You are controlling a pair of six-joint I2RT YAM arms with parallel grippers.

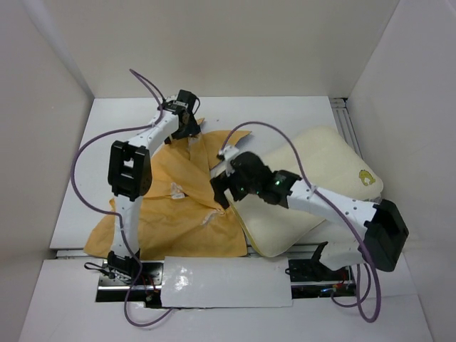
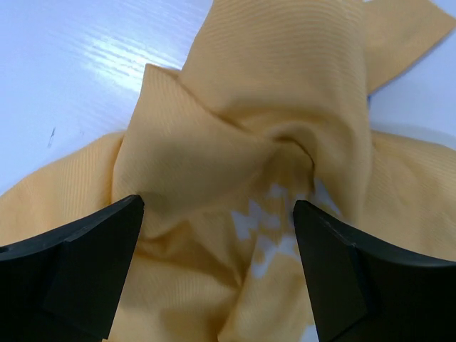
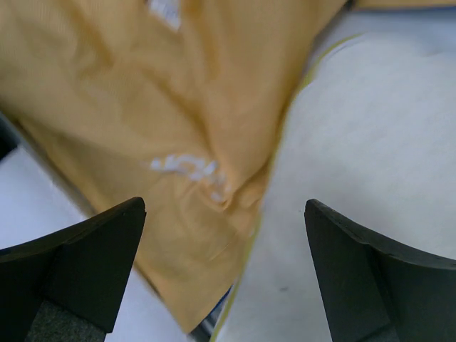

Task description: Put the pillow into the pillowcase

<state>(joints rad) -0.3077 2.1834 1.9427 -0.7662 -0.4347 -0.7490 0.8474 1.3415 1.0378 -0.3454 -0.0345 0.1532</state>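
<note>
pillow (image 1: 320,178) is being rested on the table (image 1: 285,114), right side, its left edge against the pillowcase (image 1: 178,210) | left gripper (image 2: 217,271) is being held wide apart over a twisted orange fold, clamping nothing | right gripper (image 3: 224,278) is being held wide apart over the pillow-pillowcase seam

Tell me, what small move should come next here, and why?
Probably the left gripper should lower and close on the twisted fold of the pillowcase under its open jaws; the cloth lies bunched, and the pillow sits beside it, not yet inside.
</note>
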